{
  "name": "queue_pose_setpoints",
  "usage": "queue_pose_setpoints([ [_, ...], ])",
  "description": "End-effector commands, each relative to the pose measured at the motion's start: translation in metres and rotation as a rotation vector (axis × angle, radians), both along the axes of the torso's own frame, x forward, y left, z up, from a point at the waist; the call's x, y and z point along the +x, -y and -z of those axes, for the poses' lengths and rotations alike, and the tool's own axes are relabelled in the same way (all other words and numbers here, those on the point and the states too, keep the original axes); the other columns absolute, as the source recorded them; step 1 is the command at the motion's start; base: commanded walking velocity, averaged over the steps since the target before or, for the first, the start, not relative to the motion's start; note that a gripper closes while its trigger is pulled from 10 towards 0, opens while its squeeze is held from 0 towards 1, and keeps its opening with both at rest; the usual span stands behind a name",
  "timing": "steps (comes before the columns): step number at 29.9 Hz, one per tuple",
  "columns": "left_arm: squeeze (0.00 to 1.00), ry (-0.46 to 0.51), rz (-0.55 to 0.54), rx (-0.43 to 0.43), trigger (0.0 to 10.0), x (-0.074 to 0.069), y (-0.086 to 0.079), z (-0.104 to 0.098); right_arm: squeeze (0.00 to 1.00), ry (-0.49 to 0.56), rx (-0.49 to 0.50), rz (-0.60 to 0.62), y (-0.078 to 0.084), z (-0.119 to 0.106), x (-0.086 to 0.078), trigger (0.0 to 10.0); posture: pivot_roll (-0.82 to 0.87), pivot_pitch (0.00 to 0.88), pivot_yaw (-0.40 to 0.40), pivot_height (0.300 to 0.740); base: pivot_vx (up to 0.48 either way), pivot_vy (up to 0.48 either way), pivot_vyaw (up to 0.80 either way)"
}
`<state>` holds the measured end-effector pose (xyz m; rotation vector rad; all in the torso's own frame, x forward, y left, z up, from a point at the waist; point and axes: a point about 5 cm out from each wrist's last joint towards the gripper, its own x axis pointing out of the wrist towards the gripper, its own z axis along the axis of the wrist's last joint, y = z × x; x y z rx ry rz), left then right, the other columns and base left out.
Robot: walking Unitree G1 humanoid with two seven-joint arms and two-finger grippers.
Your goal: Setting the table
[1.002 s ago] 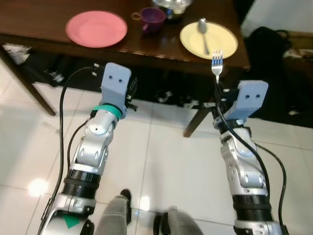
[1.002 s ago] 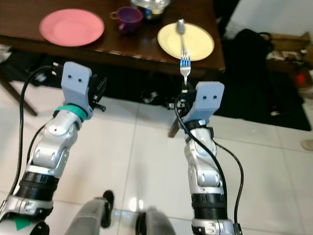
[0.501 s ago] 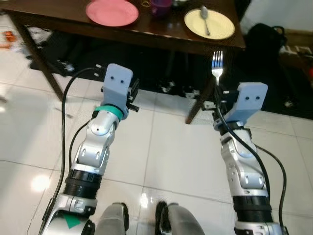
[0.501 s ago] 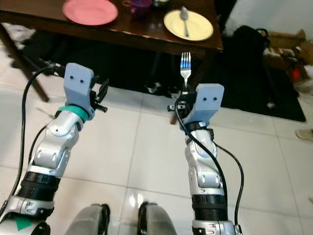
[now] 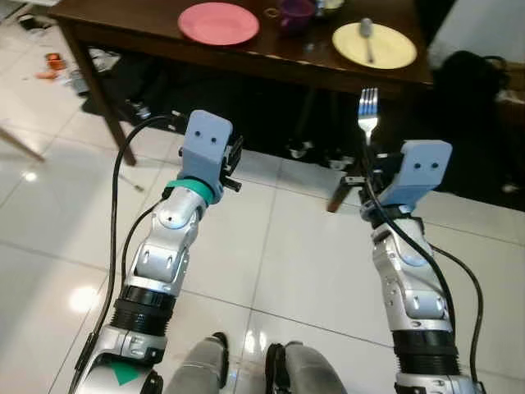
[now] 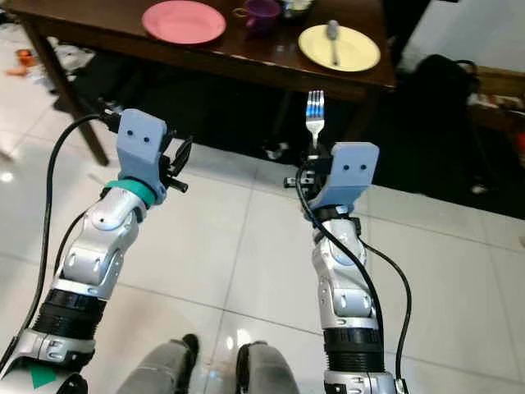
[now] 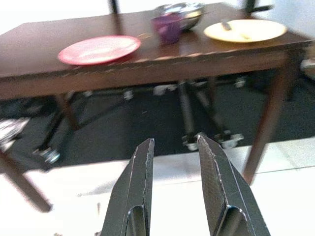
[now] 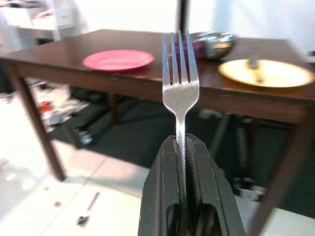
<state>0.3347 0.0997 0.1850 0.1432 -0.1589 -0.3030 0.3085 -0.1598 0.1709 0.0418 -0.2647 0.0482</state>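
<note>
- The right gripper [image 8: 183, 162] is clamped on the handle of a silver metal fork [image 8: 180, 83], which stands upright with its tines above the fingertips, long axis pointing up and toward the table
- The dark brown wooden table [image 5: 131, 25] lies ahead on the far side, and the robot stands back from it on white floor tiles [image 5: 295, 246], so the fork is well apart from any place setting
- On the table, a round yellow plate [image 5: 392, 54] with a silver spoon [image 5: 366, 33] on it sits at the far right, almost straight ahead of the fork
- A round pink plate [image 5: 218, 22] sits further left, with a purple cup [image 5: 294, 12] and a shiny metal bowl [image 7: 182, 12] between and behind the two plates
- The right arm is the nearer one to the yellow plate; my judgement is that the fork must travel forward and be laid flat on the table
- The left gripper [image 7: 173, 147] carries nothing, its two black fingers slightly apart, aimed toward the table edge below the pink plate
- A small spoon [image 8: 87, 212] lies on the floor near the table's left leg
</note>
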Motion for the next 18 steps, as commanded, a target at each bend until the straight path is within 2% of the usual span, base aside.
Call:
queue_pose_setpoints([
  [1, 0.0, -0.027, 0.002, 0.001, 10.0, 0.0002, 0.0011, 0.0052, 0.0, -0.01, 0.001, 0.002, 0.0014, 0.001, -0.0001, 10.0, 0.08, 0.103, -0.012, 0.74, 0.0, 0.0, 0.8],
  [18, 0.0, -0.031, 0.001, 0.006, 10.0, -0.0001, 0.001, 0.006, 0.0, -0.006, 0.012, -0.004, -0.0001, 0.0004, -0.0006, 10.0, 0.09, 0.114, -0.012, 0.74, 0.0, 0.0, 0.8],
])
